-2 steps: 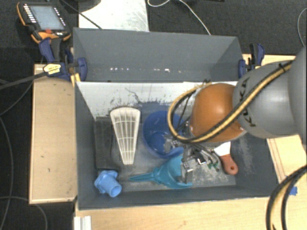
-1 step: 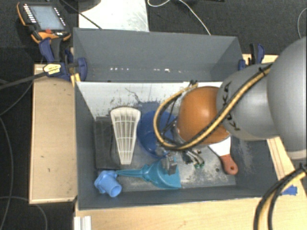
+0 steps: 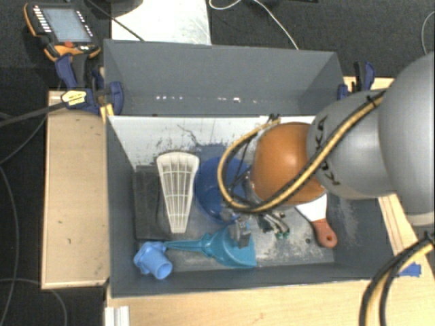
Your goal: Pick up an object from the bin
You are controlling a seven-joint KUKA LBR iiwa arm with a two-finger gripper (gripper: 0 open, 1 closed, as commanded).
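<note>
The grey arm (image 3: 380, 141) looms closest, coming in from 3 o'clock, its orange cover (image 3: 282, 158) and looped cables above the bin's (image 3: 217, 80) middle. Below them the gripper (image 3: 240, 233) hangs low at 6 o'clock, right over the wide end of a teal funnel (image 3: 221, 248); open or closed, I cannot tell. A light-blue fitting (image 3: 153, 259) lies at 7 o'clock by the funnel's spout. At 9 o'clock a white ribbed scoop (image 3: 177, 189) leans on a dark grey block (image 3: 146, 206). An orange handle (image 3: 325, 235) lies at 4 o'clock.

An orange-trimmed handheld controller (image 3: 60, 26) lies on the dark carpeted floor (image 3: 20, 209).
</note>
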